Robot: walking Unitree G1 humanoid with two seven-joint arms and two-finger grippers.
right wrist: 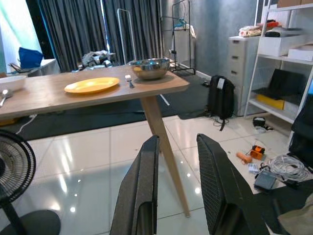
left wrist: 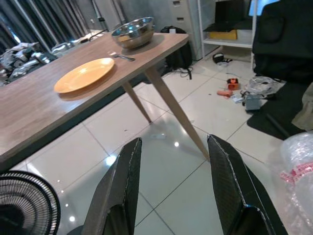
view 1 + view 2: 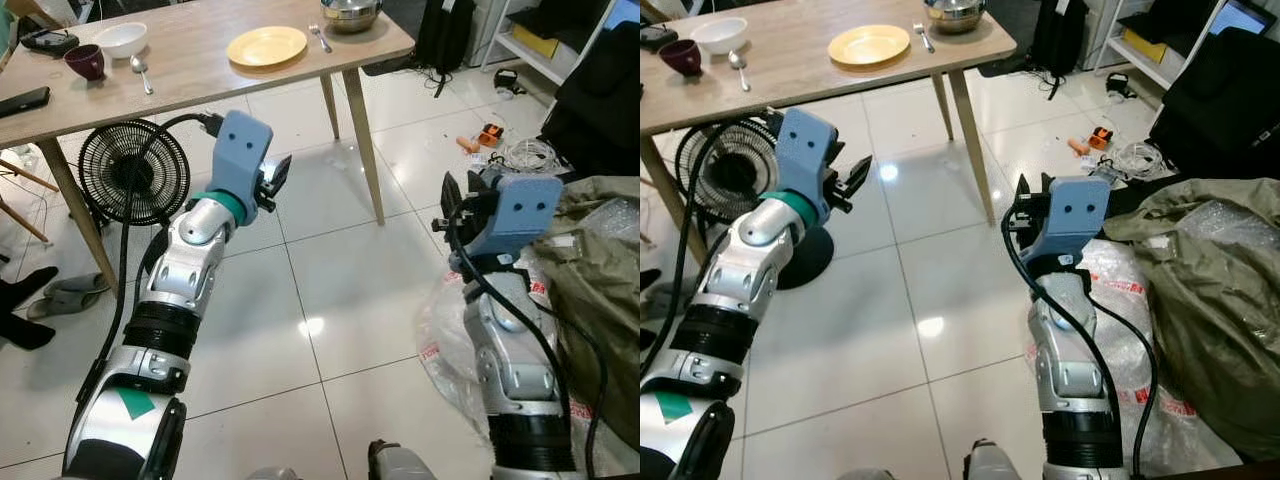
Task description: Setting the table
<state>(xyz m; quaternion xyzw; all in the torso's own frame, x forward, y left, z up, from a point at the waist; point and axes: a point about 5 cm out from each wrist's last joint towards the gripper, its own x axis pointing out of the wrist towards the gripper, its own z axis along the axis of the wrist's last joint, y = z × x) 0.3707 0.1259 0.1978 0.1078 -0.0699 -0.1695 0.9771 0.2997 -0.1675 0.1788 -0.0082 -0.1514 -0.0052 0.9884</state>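
A black floor fan (image 3: 133, 172) stands under the wooden table (image 3: 190, 62) on the left, while a crumpled olive tarp (image 3: 1210, 300) and plastic wrap lie on the white tiles (image 3: 300, 290) to the right. On the far tabletop sit a yellow plate (image 3: 266, 46) with a fork (image 3: 320, 38) beside it, a steel bowl (image 3: 351, 13), a white bowl (image 3: 121, 39), a maroon cup (image 3: 85, 61) and a spoon (image 3: 141, 73). The left gripper (image 2: 173, 188) and the right gripper (image 1: 178, 191) are both raised short of the table, fingers parted and holding nothing.
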